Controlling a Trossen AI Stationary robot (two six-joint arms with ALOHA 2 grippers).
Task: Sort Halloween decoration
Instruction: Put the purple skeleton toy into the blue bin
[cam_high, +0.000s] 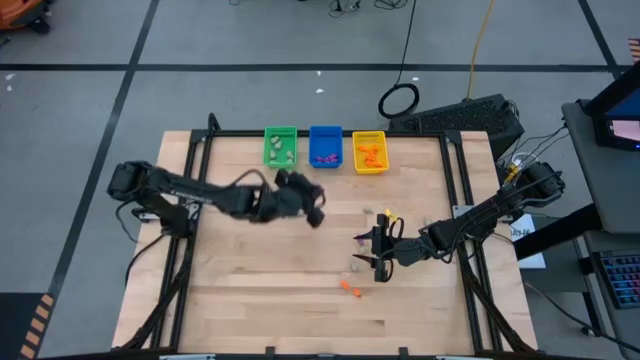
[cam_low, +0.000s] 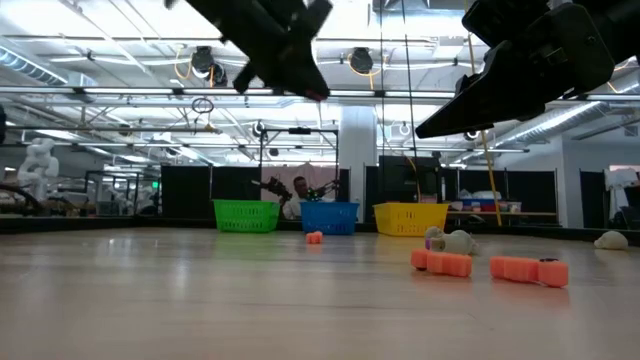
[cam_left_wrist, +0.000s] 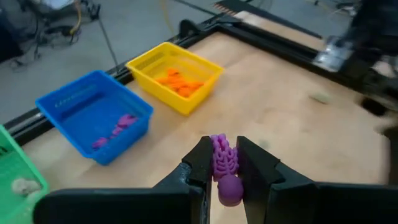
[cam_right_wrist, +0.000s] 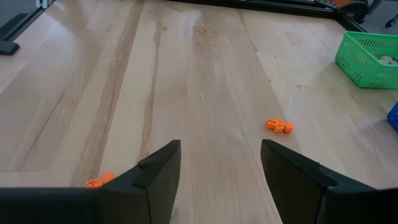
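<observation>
Bench: pale wooden planks with a black frame around the edge, standing on a grey floor marked with dark tape lines.
Right pincer: fingers wide apart and empty, low over the bench's right half; one orange trinket lies on the wood ahead of it, apart, and another orange piece sits just beside one finger.
Left pincer: clamped on a purple trinket, raised above the bench near the bins.
Loose trinkets: at bench height, two orange pieces in front, a pale one behind them and a small orange one farther back; the count may be incomplete.
Bins: three in a row at the far edge, green bin, blue bin, yellow bin, holding pale, purple and orange pieces in that order.
Room: a large hall with ceiling lights, dark partitions, and a person seated behind the bins.
</observation>
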